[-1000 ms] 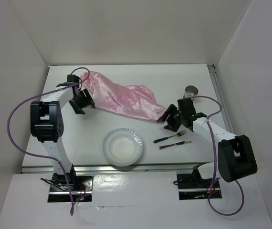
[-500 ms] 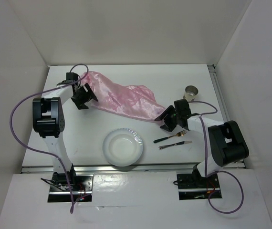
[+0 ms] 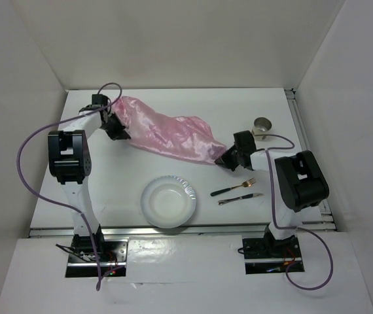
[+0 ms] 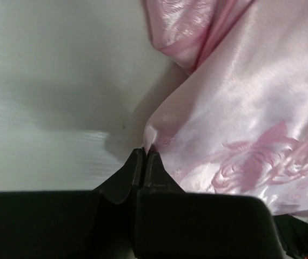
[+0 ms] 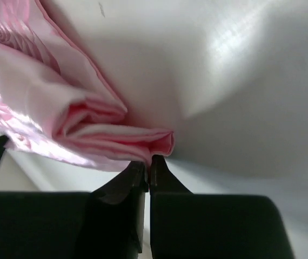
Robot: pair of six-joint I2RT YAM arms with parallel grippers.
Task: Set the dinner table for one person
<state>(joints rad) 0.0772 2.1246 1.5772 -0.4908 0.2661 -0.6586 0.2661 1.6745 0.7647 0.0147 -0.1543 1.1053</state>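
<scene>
Fabric shows in both wrist views. The left claw (image 4: 145,155) has its jaws pressed fully together, and a thin edge of the pink cloth (image 4: 235,108) comes up from between the tips. The right claw (image 5: 147,164) is closed in the same way. A folded end of the cloth sits exactly at its tips, so I judge it is caught there. Holding the two opposite ends makes sense to me. The cloth lies crumpled in a long band between the claws, and pulling the ends apart would stretch it flat as a cover for the place setting.

The dinner table (image 3: 173,104) is under both claws and carries everything. On the outer side of the left claw there is only a narrow strip of bare top before the table edge and the wall, so there is little room to pull outward. Around the right claw it is more crowded. The cup (image 3: 262,123) stands near on its outer side. The fork (image 3: 233,188) and the knife (image 3: 239,199) lie just behind it, toward the arm bases. The plate (image 3: 146,199) sits between the two arms, closer to the bases than the cloth. A dragged cloth could, I think, sweep the fork or tip the cup. The widest bare top lies ahead of both claws, beyond the cloth.
</scene>
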